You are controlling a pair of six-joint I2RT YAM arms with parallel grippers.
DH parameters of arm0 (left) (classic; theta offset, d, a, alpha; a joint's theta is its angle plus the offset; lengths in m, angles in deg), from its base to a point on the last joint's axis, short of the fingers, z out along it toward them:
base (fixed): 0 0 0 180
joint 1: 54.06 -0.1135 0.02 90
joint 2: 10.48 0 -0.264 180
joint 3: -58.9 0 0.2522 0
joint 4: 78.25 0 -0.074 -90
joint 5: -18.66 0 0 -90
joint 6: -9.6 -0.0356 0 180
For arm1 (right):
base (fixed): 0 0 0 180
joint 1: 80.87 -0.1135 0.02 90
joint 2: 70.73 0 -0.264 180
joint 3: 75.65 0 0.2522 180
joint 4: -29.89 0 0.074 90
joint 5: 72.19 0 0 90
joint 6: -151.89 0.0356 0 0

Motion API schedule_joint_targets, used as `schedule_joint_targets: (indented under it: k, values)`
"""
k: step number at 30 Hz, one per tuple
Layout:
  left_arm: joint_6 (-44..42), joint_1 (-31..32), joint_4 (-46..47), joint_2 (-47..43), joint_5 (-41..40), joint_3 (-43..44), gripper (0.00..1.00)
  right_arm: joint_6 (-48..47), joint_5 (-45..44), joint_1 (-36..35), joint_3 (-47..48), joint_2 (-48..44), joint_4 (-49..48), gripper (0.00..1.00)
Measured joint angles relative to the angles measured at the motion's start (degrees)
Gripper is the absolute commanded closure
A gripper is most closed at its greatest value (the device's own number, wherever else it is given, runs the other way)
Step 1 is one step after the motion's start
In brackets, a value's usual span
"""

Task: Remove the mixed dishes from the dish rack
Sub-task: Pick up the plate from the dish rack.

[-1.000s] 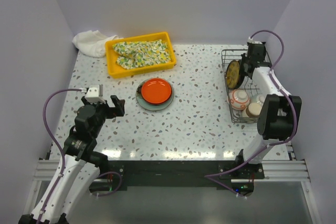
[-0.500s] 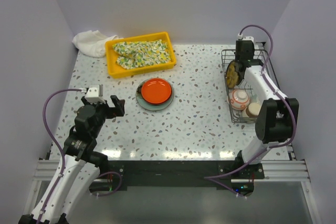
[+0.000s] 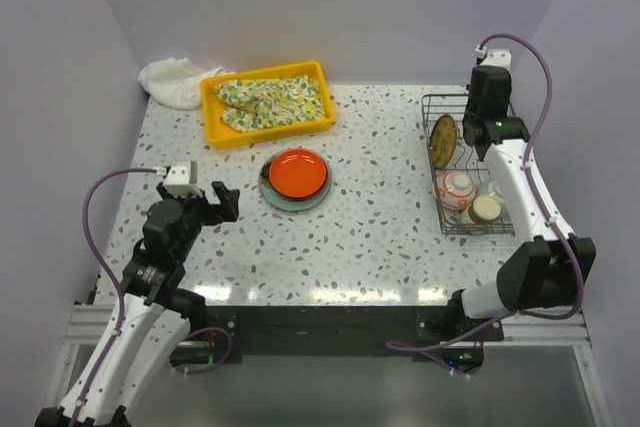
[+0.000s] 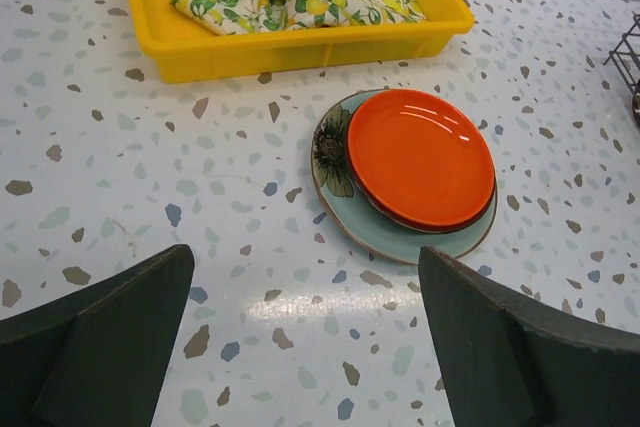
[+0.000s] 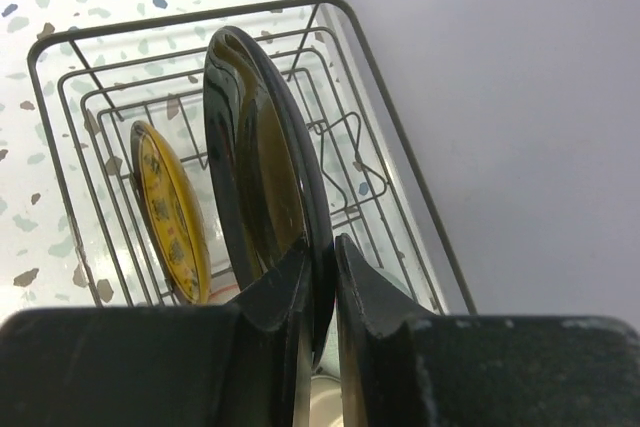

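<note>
The dish rack [image 3: 470, 231] stands at the table's right side. In it are a brown-yellow patterned plate [image 3: 444, 140] on edge, a red-patterned white bowl [image 3: 458, 187], a tan cup [image 3: 486, 209] and a celadon bowl [image 3: 498, 190]. My right gripper [image 3: 481, 130] is over the rack's far end. In the right wrist view it [image 5: 322, 257] is shut on the rim of a dark glossy plate [image 5: 255, 137] held on edge beside the yellow plate [image 5: 170, 212]. A black-red bowl [image 3: 297, 171] sits on the pale green-blue plate [image 3: 277, 197] mid-table. My left gripper [image 3: 215, 202] is open and empty, near that stack [image 4: 420, 157].
A yellow tray [image 3: 270, 134] with a floral cloth [image 3: 275, 99] stands at the back left, with a white towel [image 3: 170, 82] beside it. Walls close in the table on the left, back and right. The rack's wire rim [image 5: 190, 19] lies close to the right wall.
My right wrist has swung from the rack's left side to the right over the rack's far end, with the dark plate in its jaws. The left arm has not moved.
</note>
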Motion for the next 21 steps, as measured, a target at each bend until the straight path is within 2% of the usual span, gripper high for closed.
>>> schedule_joint_targets:
  k: [7,13,21]
  values:
    - [0.3,0.0,1.8,4.8,3.3,-0.1,0.00,1.9,3.3,0.0,0.0,-7.0,2.5,1.00]
    - [2.0,0.0,5.0,14.5,8.4,0.8,0.00,8.9,12.6,-2.4,-1.7,-12.8,2.4,1.00]
    - [3.7,3.9,9.2,24.9,11.3,6.5,0.00,21.1,27.8,-5.9,-12.1,-16.1,-1.4,1.00]
